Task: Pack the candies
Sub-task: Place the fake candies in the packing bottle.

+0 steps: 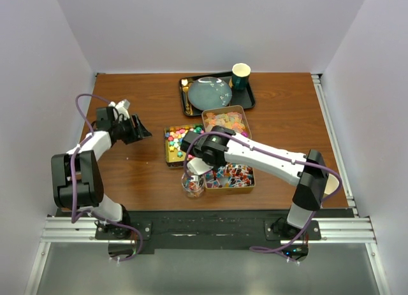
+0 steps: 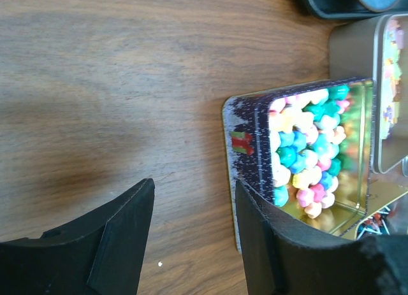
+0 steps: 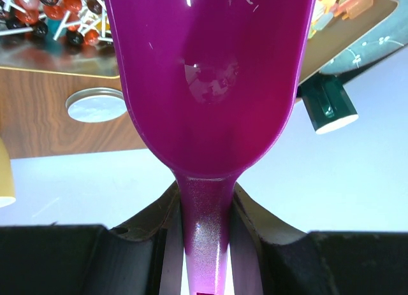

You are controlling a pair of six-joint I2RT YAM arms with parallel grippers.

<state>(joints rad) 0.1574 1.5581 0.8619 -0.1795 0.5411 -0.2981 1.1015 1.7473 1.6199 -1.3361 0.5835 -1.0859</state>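
Note:
The candies lie in three open tins: multicoloured stars (image 1: 175, 141) (image 2: 309, 148), pale gummies (image 1: 228, 121) (image 3: 344, 5) and red-blue-white wrapped pieces (image 1: 233, 176) (image 3: 54, 14). My right gripper (image 1: 193, 156) (image 3: 204, 199) is shut on the handle of a purple scoop (image 3: 210, 78), whose bowl looks empty. It hangs by the tins of gummies and wrapped pieces; nearby is a small glass jar (image 1: 193, 184) with a few candies inside. My left gripper (image 1: 141, 132) (image 2: 194, 209) stands open with nothing in it, just left of the star tin, its right finger (image 2: 268, 244) by the tin's edge.
A black tray (image 1: 250, 104) at the back holds a blue-grey plate (image 1: 209, 93) and a dark green cup (image 1: 240, 76) (image 3: 328, 104). A round silver lid (image 3: 95, 105) lies on the wooden table. White walls close in the table on three sides.

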